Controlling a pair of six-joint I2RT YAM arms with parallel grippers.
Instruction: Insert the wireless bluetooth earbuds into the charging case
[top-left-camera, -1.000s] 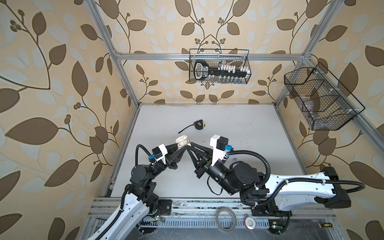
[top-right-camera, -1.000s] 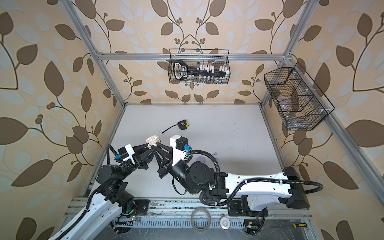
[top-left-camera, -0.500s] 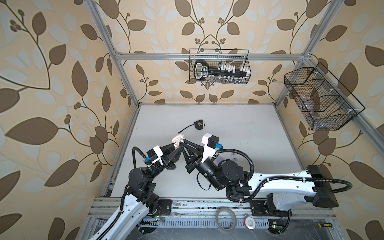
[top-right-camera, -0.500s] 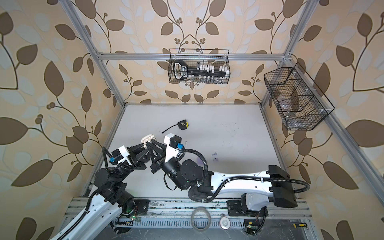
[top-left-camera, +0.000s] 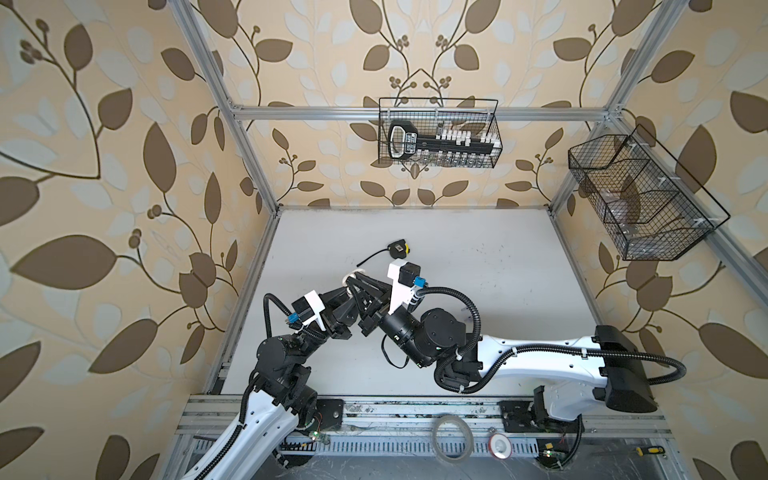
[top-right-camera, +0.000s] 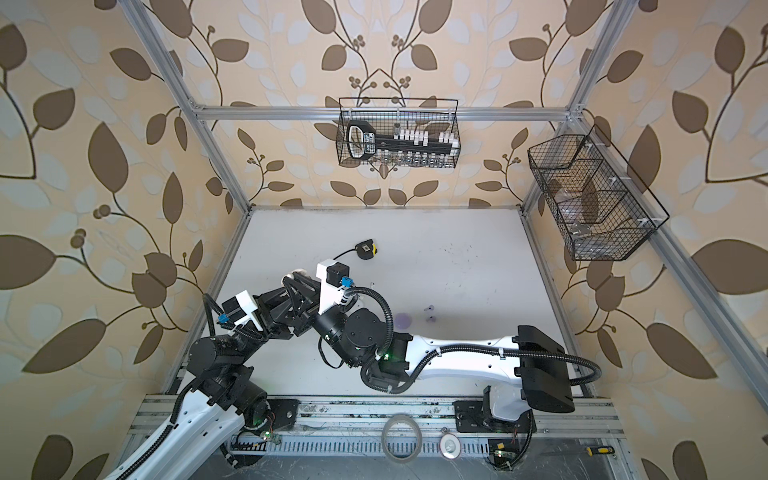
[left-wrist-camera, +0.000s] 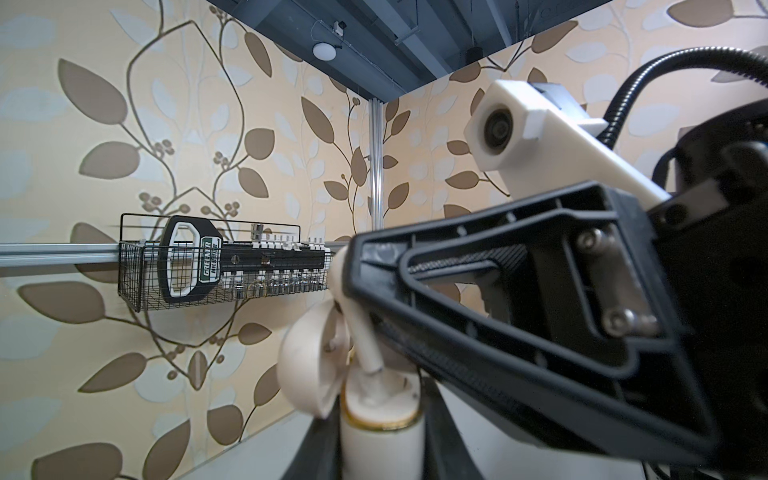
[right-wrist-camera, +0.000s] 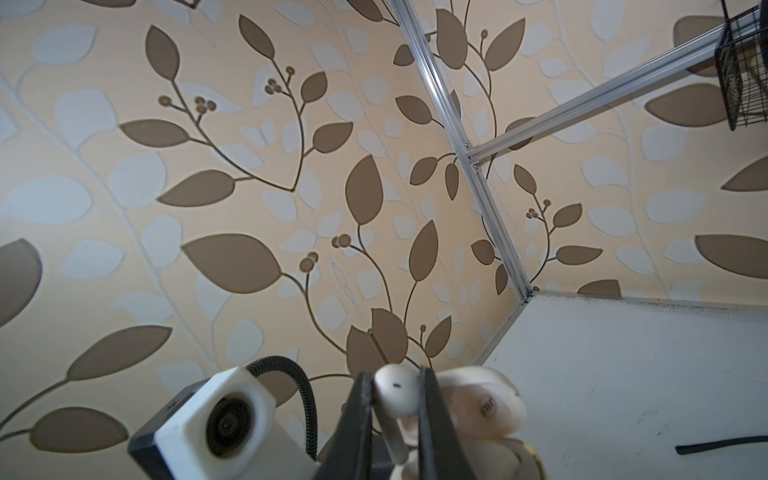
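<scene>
Currently | right gripper (right-wrist-camera: 394, 380) pinches cream earbud (right-wrist-camera: 395, 395) by its head, stem pointing into open charging case (left-wrist-camera: 380, 409) just beyond its fingertips, clamped in left gripper (left-wrist-camera: 381, 457) | likely light, stiff, slippery; grip the bulb, keep stem free.

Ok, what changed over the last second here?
Both pincers slid together toward the left of both top views, the right arm stretching further across. Grips unchanged: left pincer shut on the cream charging case, right pincer shut on an earbud over it. The black-and-yellow item on the table stayed put.
</scene>
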